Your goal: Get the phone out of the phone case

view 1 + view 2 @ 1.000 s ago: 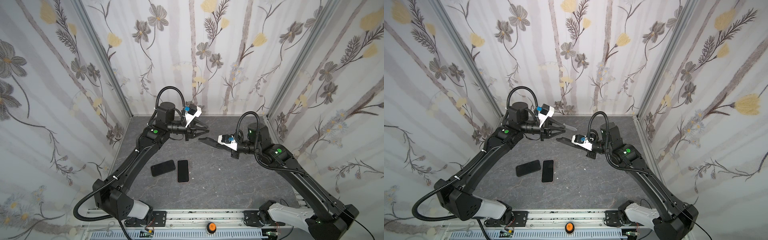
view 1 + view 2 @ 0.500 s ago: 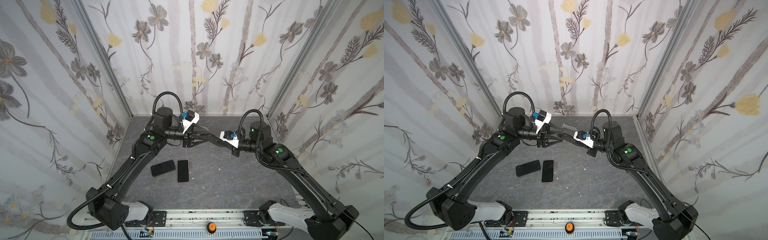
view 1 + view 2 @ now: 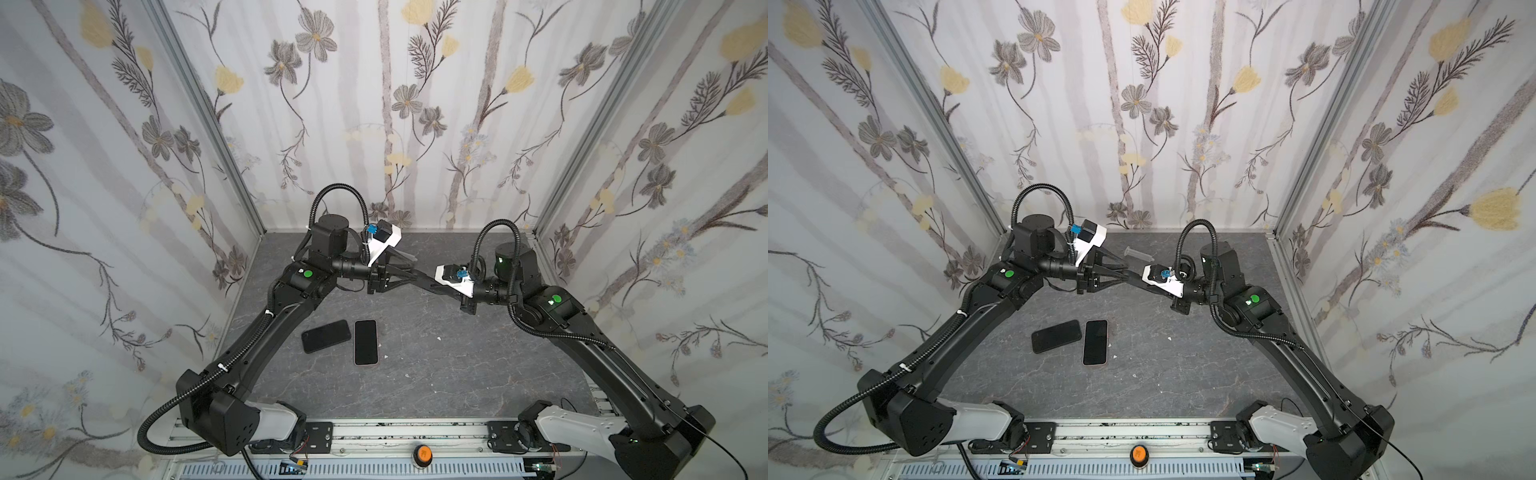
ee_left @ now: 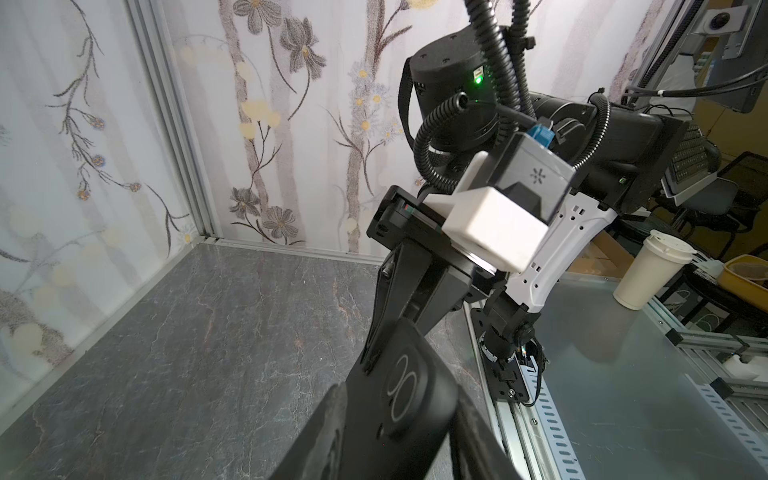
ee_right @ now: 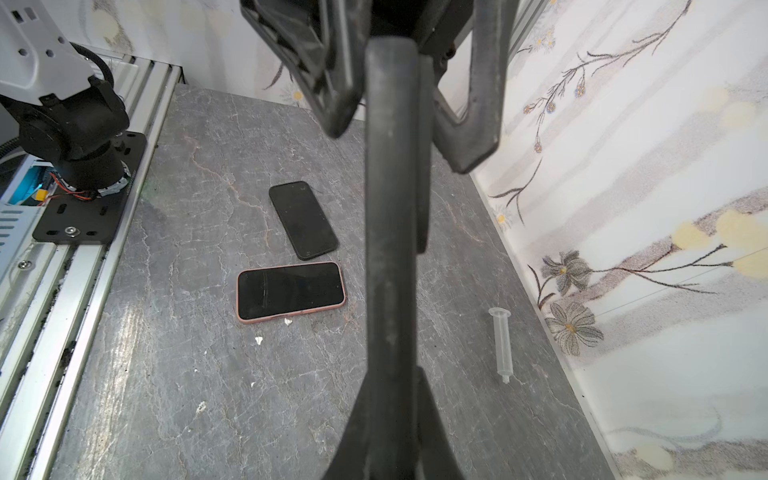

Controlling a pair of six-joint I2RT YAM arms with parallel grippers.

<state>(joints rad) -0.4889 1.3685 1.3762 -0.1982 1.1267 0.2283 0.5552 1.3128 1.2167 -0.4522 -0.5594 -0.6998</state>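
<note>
Both arms rise from the front rail and bend inward. Their wrists are level and meet high over the back half of the table [image 3: 415, 374]. My left arm [image 3: 266, 332] reaches right and my right arm [image 3: 590, 345] reaches left.

The black phone case [image 4: 399, 386] hangs in the air between them, well clear of the table, with its camera ring facing the left wrist camera. I cannot tell whether a phone is inside it. The right tool [image 3: 436, 286] is clamped tight on one end of the case. The left tool [image 3: 405, 275] is at the other end with its fingers [image 5: 332, 91] on either side of the case, but I cannot tell whether they pinch it.

A second ago the left tool stood spread and apart from the case's tip. Now that gap is gone.

The black phone [image 3: 326, 336], the pink-edged phone [image 3: 365, 341] just beside it and the syringe [image 5: 503, 345] lie on the table where they did.
</note>
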